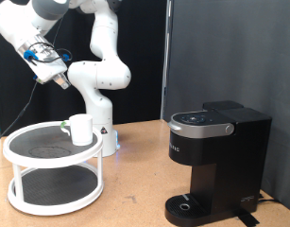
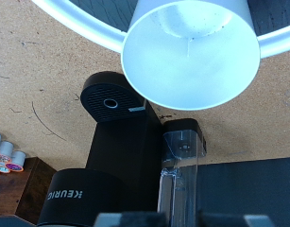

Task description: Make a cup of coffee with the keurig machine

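Note:
The cup (image 1: 80, 129) is small, white and empty. It stands on the top tier of a white two-tier round rack (image 1: 31, 156) at the exterior view's left. The black keurig machine (image 1: 215, 156) stands at the exterior view's right with its lid down and its drip base bare. My gripper (image 1: 63, 81) hangs high above the rack, up and to the left of the cup, touching nothing. In the wrist view the cup (image 2: 190, 52) shows from above with the keurig machine (image 2: 126, 156) past it. Only my gripper's tips (image 2: 173, 221) show at the frame edge, apart and empty.
The robot's white base (image 1: 102, 104) stands just behind the rack. A clear water tank (image 2: 180, 161) sits on the machine's side. Several small round items (image 2: 5, 156) lie at the wrist view's edge. A black curtain hangs behind the wooden table (image 1: 135, 189).

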### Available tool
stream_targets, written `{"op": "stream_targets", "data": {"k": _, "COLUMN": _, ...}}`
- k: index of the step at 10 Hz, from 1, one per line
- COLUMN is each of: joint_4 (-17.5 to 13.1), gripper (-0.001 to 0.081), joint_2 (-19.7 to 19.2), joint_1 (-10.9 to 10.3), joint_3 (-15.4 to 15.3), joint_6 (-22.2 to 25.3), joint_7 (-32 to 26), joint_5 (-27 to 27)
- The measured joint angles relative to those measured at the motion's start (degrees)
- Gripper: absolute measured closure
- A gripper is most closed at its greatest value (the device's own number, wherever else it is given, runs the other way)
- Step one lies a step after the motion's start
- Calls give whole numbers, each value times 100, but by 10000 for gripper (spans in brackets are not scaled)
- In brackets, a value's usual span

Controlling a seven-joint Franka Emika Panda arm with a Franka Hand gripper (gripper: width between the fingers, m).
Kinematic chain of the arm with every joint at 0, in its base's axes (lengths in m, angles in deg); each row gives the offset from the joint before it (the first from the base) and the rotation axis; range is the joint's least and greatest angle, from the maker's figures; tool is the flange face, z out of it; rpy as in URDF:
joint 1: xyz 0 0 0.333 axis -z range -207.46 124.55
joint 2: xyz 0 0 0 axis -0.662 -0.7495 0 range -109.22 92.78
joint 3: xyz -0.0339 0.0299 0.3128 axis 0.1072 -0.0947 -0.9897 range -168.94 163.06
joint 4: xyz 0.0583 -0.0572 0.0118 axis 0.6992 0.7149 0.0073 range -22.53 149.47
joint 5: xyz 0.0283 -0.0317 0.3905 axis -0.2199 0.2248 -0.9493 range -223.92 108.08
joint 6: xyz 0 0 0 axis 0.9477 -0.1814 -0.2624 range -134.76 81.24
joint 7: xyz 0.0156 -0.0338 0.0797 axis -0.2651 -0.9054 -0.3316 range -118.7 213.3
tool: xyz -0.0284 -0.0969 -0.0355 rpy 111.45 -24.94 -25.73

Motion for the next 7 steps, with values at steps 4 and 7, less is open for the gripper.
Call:
{"op": "stream_targets", "data": {"k": 4, "joint_4": 230, "gripper": 806, "joint_2": -19, "joint_1": 33, "joint_3": 53, "joint_6": -176, "joint_7": -145, "joint_5": 337}}
{"op": "stream_targets", "data": {"k": 7, "joint_4": 530, "gripper": 596, "joint_2": -46, "joint_1": 90, "joint_3": 59, "joint_6": -652, "joint_7": -296, "joint_5": 423}}
